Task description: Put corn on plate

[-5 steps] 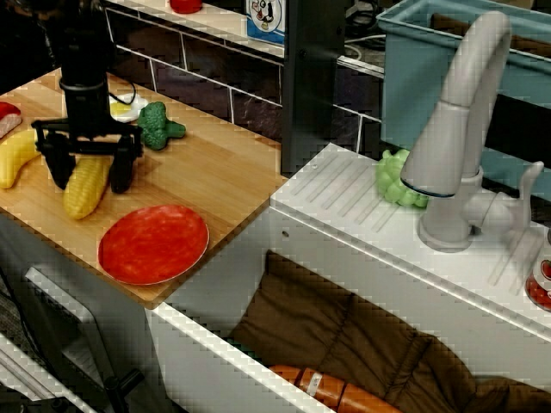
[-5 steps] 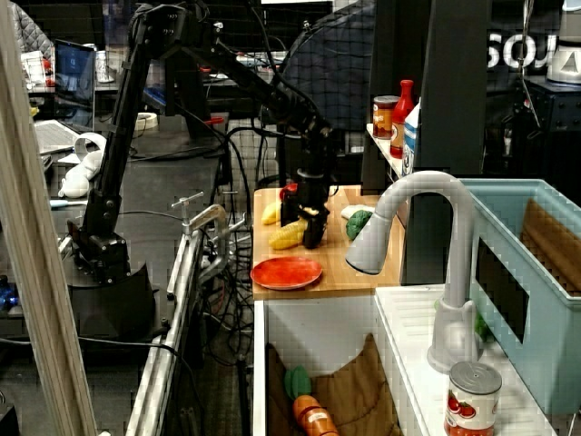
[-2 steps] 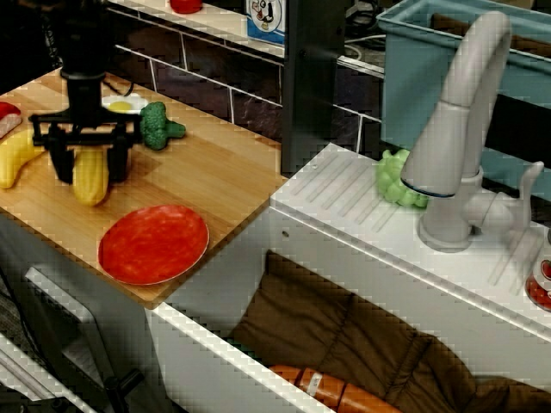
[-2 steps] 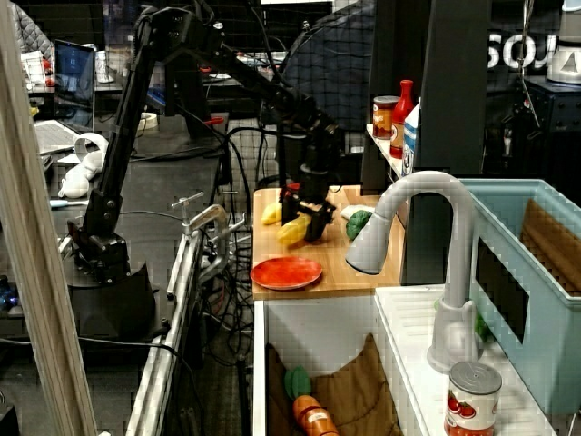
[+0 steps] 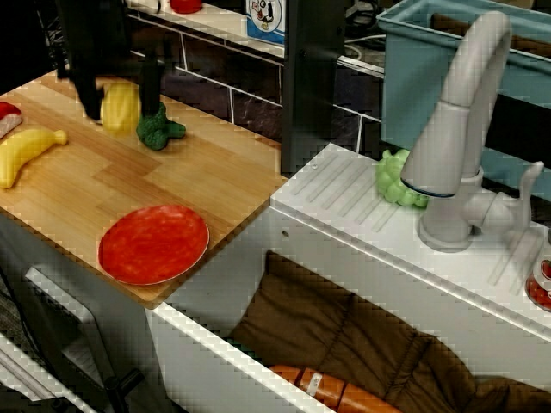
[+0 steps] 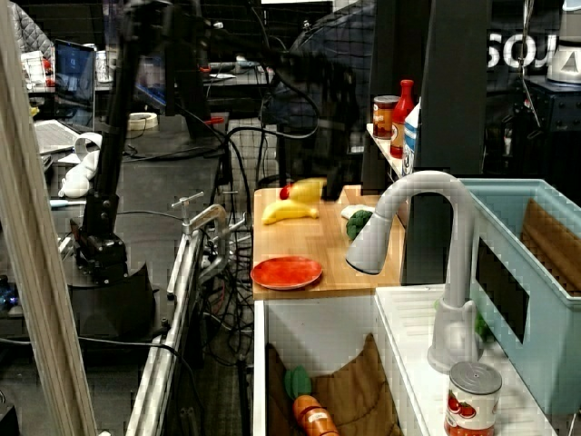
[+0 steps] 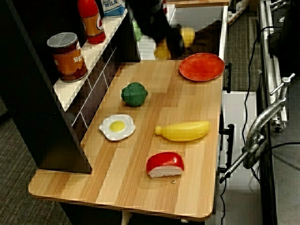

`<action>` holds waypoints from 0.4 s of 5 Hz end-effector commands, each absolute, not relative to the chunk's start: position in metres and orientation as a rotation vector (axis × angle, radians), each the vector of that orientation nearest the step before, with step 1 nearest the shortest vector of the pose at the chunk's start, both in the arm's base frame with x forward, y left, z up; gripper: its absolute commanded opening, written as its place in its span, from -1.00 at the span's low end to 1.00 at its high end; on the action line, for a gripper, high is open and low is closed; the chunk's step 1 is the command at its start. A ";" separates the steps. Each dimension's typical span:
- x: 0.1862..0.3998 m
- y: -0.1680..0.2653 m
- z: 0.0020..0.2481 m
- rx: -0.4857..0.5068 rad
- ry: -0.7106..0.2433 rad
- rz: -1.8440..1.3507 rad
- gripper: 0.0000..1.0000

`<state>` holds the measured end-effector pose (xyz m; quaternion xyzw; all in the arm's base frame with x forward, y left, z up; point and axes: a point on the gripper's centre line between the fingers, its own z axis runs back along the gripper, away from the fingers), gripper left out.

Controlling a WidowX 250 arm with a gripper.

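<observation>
- Yellow and bumpy, the corn (image 5: 120, 106) hangs in the air between the two dark fingers of the gripper (image 5: 118, 90), which are closed on its sides; it is clear of the wooden counter (image 5: 207, 172).
- You are in the carry step: the cob is lifted, the red plate (image 5: 154, 243) is bare.
- Next, bring the cob toward 5 o'clock in the front view, over the plate's middle, then lower and let go.
- The broccoli (image 5: 158, 129) sits just beside the gripper at 4 o'clock; stay high as you cross it.
- The banana (image 5: 26, 153) lies at 8 o'clock from the cob, well off your path.
- The plate lies close to the counter's front edge, with the open sink (image 5: 362, 344) at 3 o'clock of it; release centred, or the cob may roll off.
- The overhead view is blurred at the arm, so its height above the wood is probably generous, not certain.
</observation>
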<state>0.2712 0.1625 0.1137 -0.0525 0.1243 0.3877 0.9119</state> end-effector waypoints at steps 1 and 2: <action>0.238 0.120 0.129 -0.115 0.197 0.698 -1.00; 0.200 0.095 0.095 -0.137 0.272 0.710 -1.00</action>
